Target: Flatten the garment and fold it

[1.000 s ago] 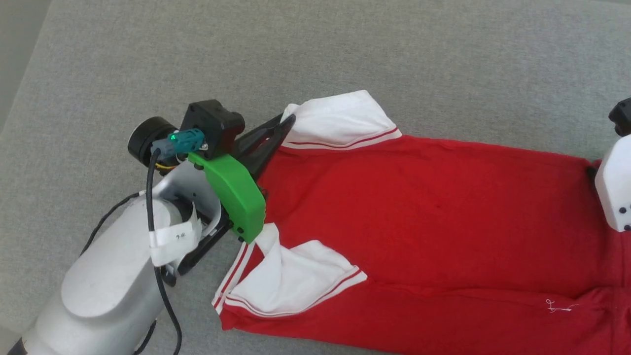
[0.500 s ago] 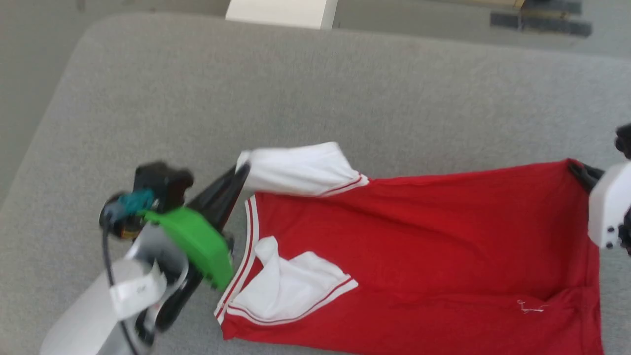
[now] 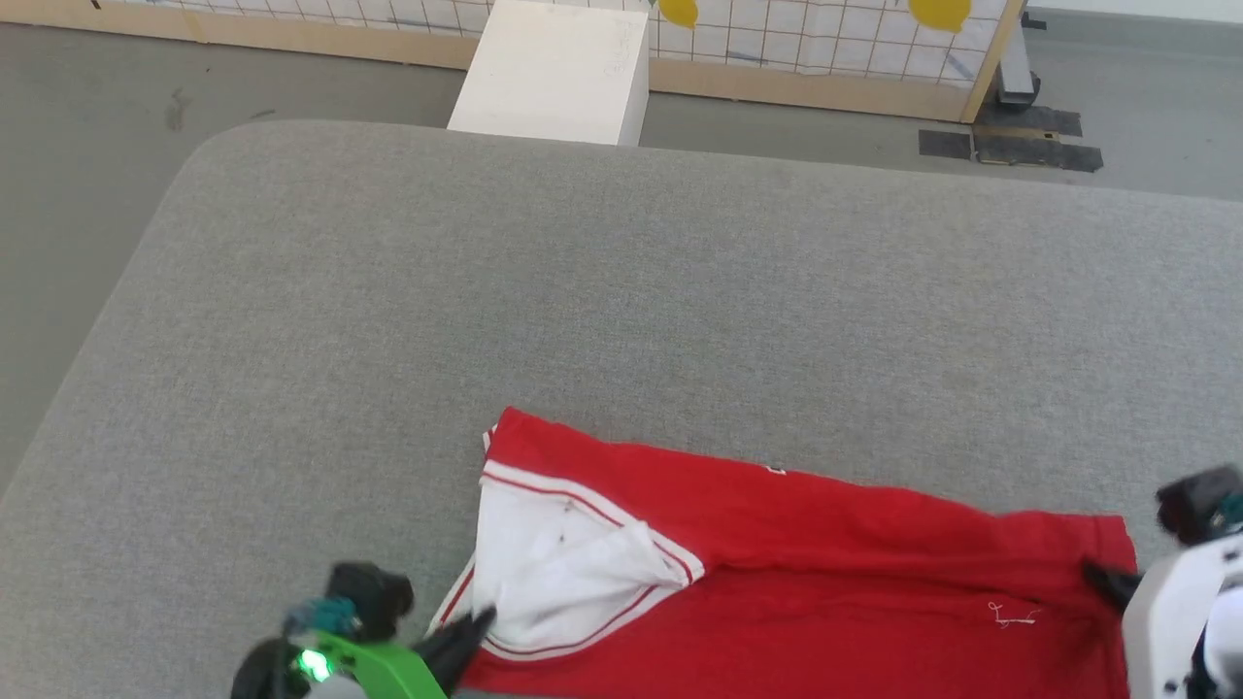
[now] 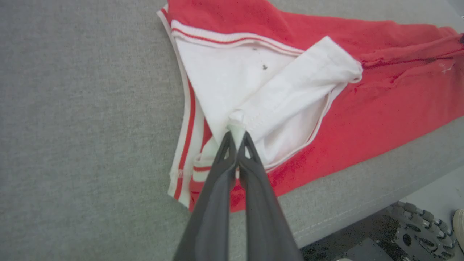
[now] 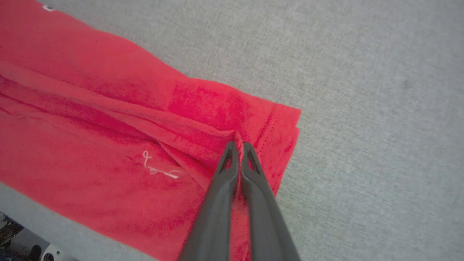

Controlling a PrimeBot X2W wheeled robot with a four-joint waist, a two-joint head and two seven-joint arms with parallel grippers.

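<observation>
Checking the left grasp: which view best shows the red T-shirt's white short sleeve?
Left wrist view: the white fabric short sleeve lies large, its edge pinched in the left gripper's fingers. Head view shows it small, low down. Right wrist view shows the red soft-fabric T-shirt's hem end.

The left end effector [image 4: 237, 137] had two long, dark grey fingers [image 4: 214, 203], each tapering to a slotted tip. At 7 o'clock in the head view sat a bright green cover [image 3: 379, 672], a black camera block [image 3: 369, 590] and a teal connector [image 3: 322, 614] (a small green light [image 3: 313, 665] glowed just below it). The right end effector [image 5: 239, 145] matched, with a white housing [image 3: 1170, 621] at 4 o'clock. A toothed black wheel [image 4: 420, 233] showed at 4 o'clock in the left wrist view.
</observation>
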